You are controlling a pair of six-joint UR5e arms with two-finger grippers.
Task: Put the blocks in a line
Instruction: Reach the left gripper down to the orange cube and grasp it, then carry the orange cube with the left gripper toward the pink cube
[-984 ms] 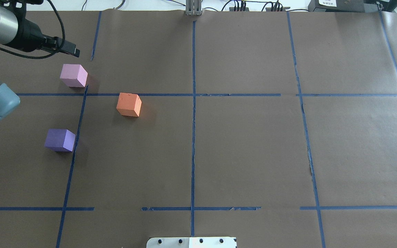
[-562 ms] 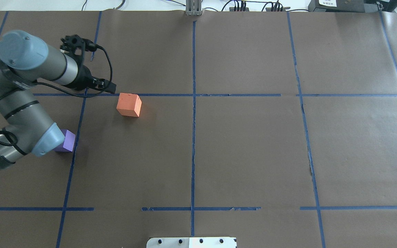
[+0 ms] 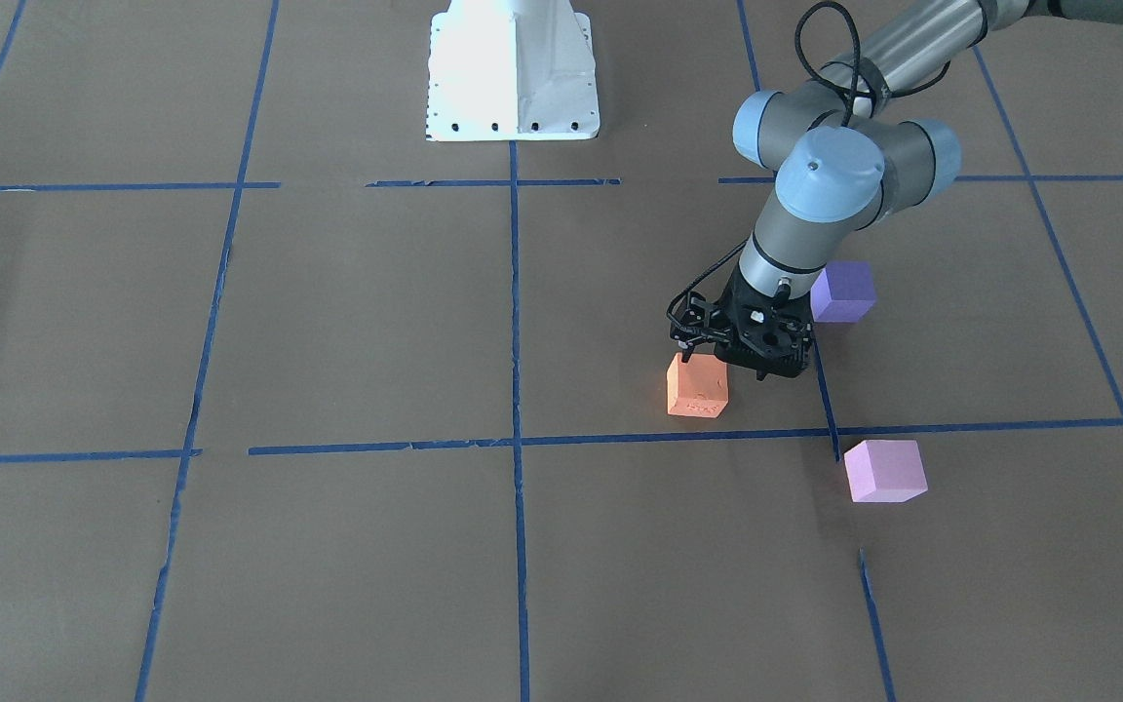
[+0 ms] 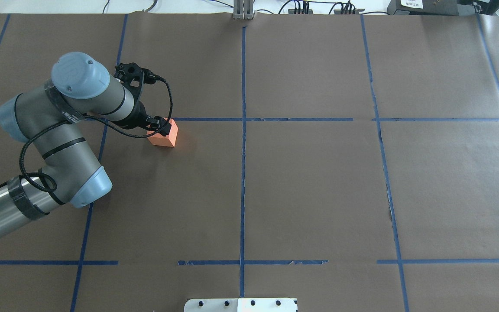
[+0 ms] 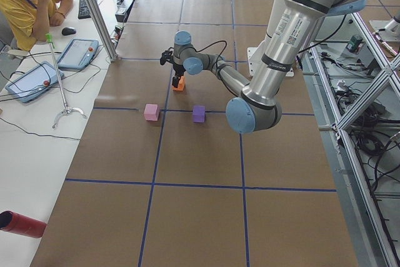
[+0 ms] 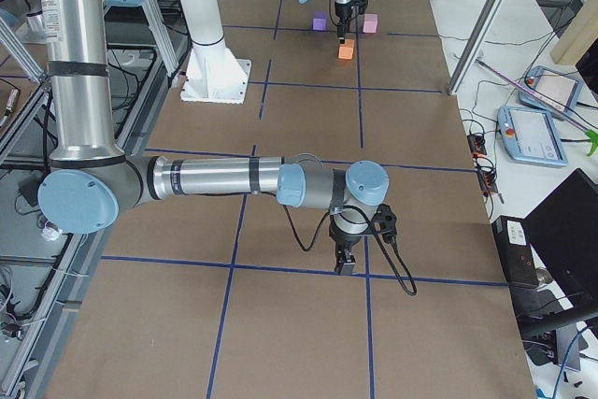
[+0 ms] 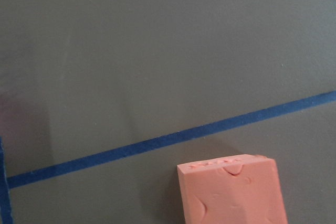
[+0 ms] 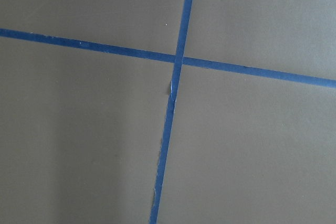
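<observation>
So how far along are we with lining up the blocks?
Nothing looks done: the orange block, purple block and pink block sit in a triangle, apart. In hand: the left tool hangs right over the orange block; it is open, not gripping. Left: move blocks into one line.

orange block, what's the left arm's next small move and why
Probably nudge the left end effector to centre over the orange block before gripping: the left wrist view shows the block cut off at its bottom edge, right of middle, with no fingers beside it.
</observation>
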